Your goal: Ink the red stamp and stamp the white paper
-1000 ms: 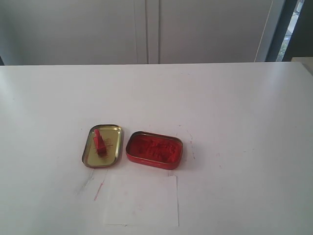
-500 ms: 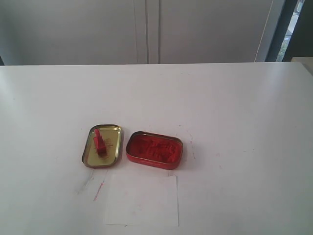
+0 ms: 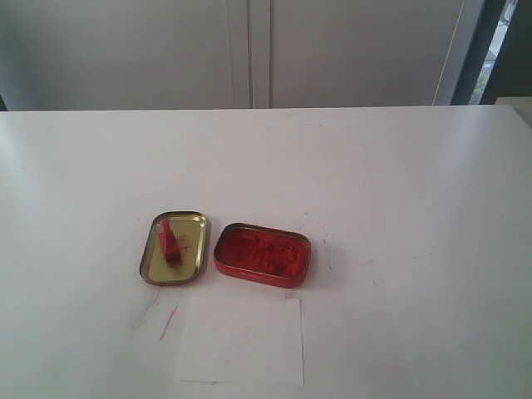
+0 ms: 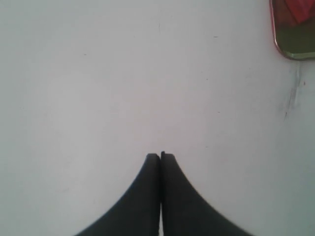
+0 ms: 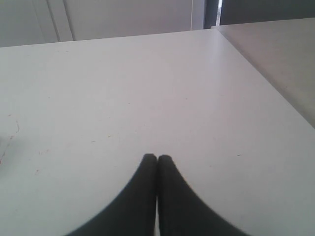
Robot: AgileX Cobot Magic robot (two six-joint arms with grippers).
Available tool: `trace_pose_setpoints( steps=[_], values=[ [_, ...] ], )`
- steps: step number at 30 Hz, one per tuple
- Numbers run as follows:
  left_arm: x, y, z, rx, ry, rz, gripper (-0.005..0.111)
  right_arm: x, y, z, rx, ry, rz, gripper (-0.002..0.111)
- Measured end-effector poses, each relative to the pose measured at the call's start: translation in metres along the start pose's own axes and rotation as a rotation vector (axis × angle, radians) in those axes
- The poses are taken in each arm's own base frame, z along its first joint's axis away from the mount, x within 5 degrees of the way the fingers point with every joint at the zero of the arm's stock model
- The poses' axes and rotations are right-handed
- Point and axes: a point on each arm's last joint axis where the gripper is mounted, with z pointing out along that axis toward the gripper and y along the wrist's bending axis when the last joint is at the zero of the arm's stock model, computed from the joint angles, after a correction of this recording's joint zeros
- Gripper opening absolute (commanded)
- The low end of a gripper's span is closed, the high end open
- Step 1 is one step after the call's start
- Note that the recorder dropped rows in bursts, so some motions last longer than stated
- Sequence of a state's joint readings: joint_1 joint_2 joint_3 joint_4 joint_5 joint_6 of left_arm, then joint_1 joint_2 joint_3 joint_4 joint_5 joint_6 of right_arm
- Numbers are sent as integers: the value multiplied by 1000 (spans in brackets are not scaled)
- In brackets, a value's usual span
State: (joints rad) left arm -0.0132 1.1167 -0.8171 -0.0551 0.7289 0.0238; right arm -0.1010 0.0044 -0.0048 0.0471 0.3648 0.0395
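Handling: red stamp point(image 3: 169, 244) likely light, rigid; pinch the narrow knob.
Fingers: left gripper point(image 4: 161, 156), right gripper point(image 5: 157, 157) fully closed, empty.

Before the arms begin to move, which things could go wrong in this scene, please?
1. The red stamp is small and sits inside the shallow gold tin; a grasp might strike the rim and push the tin.
2. The red ink tin lies close beside it and could be bumped.
3. The white paper appears loose, so it might slide or lift with the inked stamp.
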Motion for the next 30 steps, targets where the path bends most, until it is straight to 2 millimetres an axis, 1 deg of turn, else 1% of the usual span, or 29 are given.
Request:
trace_pose_setpoints(
  steps=[7, 10, 14, 21, 29, 30],
  values=[
    [-17, 1, 11, 21, 54, -11, 0, 0, 0, 0, 0, 0, 0, 0],
    [-25, -5, 14, 36, 71, 17, 0, 0, 0, 0, 0, 0, 0, 0],
    [-36, -22, 21, 68, 91, 66, 0, 0, 0, 0, 0, 0, 0, 0],
    [-56, -57, 38, 114, 133, 128, 0, 0, 0, 0, 0, 0, 0, 0],
    [-84, -92, 52, 102, 142, 148, 0, 0, 0, 0, 0, 0, 0, 0],
    [-88, -99, 55, 105, 146, 157, 0, 0, 0, 0, 0, 0, 0, 0]
  ],
)
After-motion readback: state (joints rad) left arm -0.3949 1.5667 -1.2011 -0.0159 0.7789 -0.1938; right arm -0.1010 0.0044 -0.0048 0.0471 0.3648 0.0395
